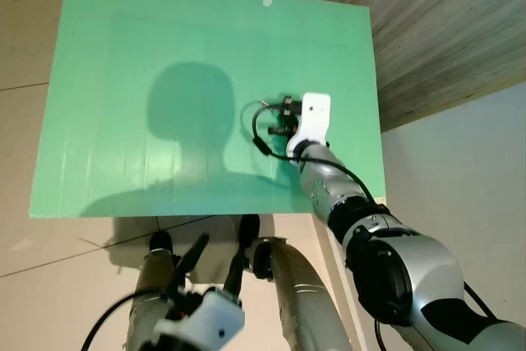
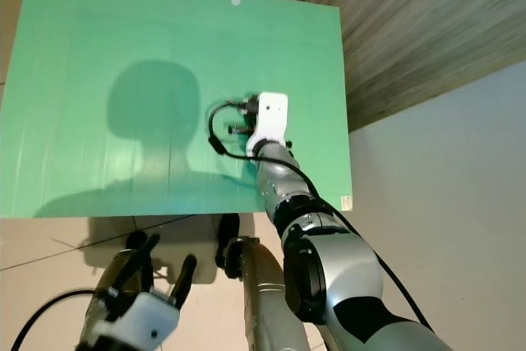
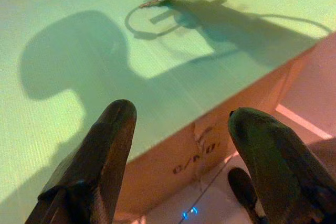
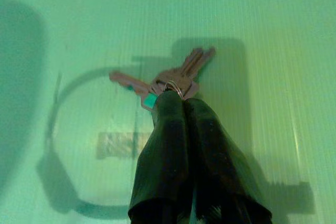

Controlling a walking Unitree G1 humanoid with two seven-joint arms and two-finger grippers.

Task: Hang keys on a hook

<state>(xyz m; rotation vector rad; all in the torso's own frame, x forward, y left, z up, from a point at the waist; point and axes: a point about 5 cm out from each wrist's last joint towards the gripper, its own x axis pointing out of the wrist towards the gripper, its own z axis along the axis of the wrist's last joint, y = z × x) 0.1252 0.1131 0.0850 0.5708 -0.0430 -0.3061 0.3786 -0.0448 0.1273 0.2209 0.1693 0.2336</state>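
Pinching the silver keys' ring in my closed right gripper, blades fanning toward one o'clock on the green corrugated board.

The keys lie on the desk right of its middle, with the right tool closed on their ring from the near side, while the left tool hangs spread before the desk's near edge.
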